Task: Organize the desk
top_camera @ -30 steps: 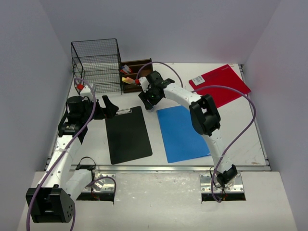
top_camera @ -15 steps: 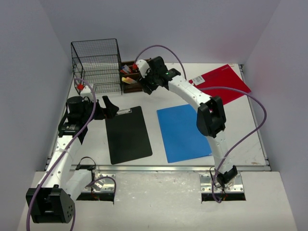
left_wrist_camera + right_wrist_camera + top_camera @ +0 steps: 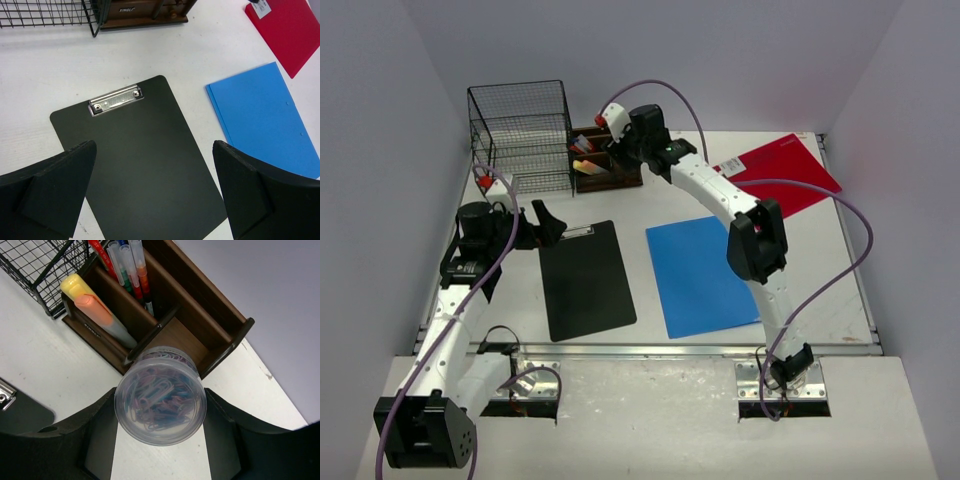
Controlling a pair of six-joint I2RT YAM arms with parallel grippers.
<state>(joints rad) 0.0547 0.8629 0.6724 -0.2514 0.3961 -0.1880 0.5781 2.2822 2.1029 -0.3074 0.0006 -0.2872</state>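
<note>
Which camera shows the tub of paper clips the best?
The right wrist view. The clear tub of paper clips fills the middle, clips showing through, held between the fingers of the right gripper. In the top view the right gripper hides it. The left wrist view misses it.

The brown wooden organizer (image 3: pixel 150 15) bears the brand "XINGLI" on its front face

The right gripper (image 3: pixel 620 150) hangs over the wooden organizer (image 3: pixel 610 178) beside the wire basket (image 3: pixel 520 130).
</note>
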